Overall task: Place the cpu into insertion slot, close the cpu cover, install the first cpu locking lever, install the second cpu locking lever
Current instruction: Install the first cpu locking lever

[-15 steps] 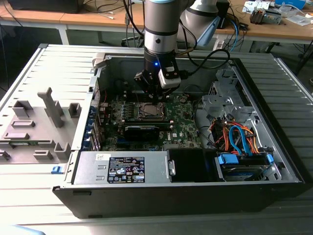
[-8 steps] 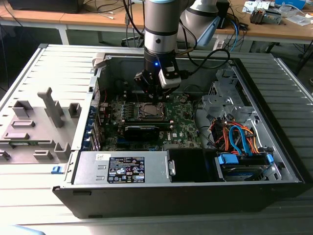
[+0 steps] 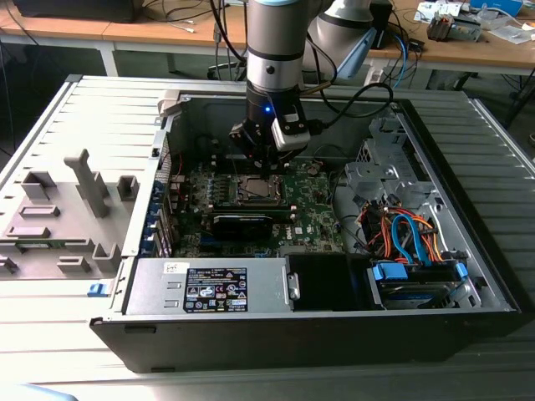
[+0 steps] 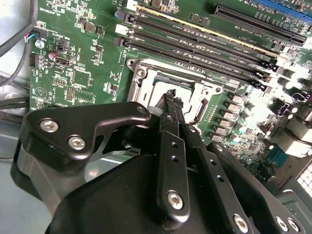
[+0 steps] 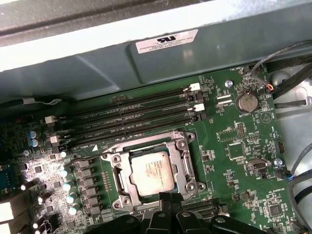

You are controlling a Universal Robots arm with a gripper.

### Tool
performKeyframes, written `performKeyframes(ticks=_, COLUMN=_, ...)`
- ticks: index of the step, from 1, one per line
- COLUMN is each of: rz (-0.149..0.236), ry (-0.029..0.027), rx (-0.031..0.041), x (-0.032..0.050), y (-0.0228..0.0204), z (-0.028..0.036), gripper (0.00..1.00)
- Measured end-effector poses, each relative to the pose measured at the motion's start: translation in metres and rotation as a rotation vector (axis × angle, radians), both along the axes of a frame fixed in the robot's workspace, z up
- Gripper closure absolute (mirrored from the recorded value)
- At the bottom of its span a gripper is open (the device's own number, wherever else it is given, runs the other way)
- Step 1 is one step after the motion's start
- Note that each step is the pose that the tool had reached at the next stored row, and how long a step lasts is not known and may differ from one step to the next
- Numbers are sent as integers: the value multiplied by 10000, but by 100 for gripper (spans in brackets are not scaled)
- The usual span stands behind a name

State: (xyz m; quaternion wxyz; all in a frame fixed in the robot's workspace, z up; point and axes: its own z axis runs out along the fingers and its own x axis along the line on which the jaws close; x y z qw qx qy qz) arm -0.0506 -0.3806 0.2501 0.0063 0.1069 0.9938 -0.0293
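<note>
- Hovering low over the green motherboard (image 3: 309,213), the gripper (image 3: 266,164) hangs from the arm inside the open computer case (image 3: 468,276), just above the socket area.
- In the second wrist view the gripper (image 4: 170,105) has its black fingers (image 4: 171,146) drawn together into a narrow point, with nothing seen between them; the tip sits at the edge of the socket frame.
- In the first wrist view the fingertips (image 5: 168,202) meet at the near edge of the insertion slot (image 5: 122,187), touching or just above its metal rim; which of the two I cannot tell.
- The cpu (image 5: 152,173), silvery-grey and square, lies flat inside the insertion slot, seated in the middle of the frame.
- The cpu cover (image 5: 183,165) lies down around the chip, its cut-out middle showing the chip's top.
- Whether either locking lever is latched cannot be made out.
- Long black memory slots (image 5: 131,114) run beside the socket, between it and the case wall.
- A round coin battery (image 5: 247,102) sits on the board, well apart from the socket.
- At the exterior view's right, coloured cables (image 3: 410,234) lie bundled near a drive bay.
</note>
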Motion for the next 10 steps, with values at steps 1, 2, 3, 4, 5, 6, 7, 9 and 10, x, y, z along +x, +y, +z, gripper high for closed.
performKeyframes(ticks=1, rz=13, ry=0, rx=-1, x=0, y=0, z=0, gripper=89)
performKeyframes(ticks=2, rz=23, ry=0, rx=0, x=0, y=0, z=0, gripper=89)
performKeyframes(ticks=3, rz=36, ry=0, rx=-1, x=0, y=0, z=0, gripper=89)
performKeyframes(ticks=4, rz=50, ry=0, rx=0, x=0, y=0, z=0, gripper=89)
performKeyframes(ticks=5, rz=71, ry=0, rx=0, x=0, y=0, z=0, gripper=89)
performKeyframes(ticks=6, rz=90, ry=0, rx=3, x=0, y=0, z=0, gripper=89)
performKeyframes(ticks=7, rz=104, ry=1, rx=23, x=-1, y=-1, z=2, gripper=89)
performKeyframes(ticks=9, rz=178, ry=0, rx=174, x=0, y=0, z=1, gripper=89)
performKeyframes(ticks=10, rz=242, ry=-2, rx=343, x=0, y=0, z=0, gripper=89)
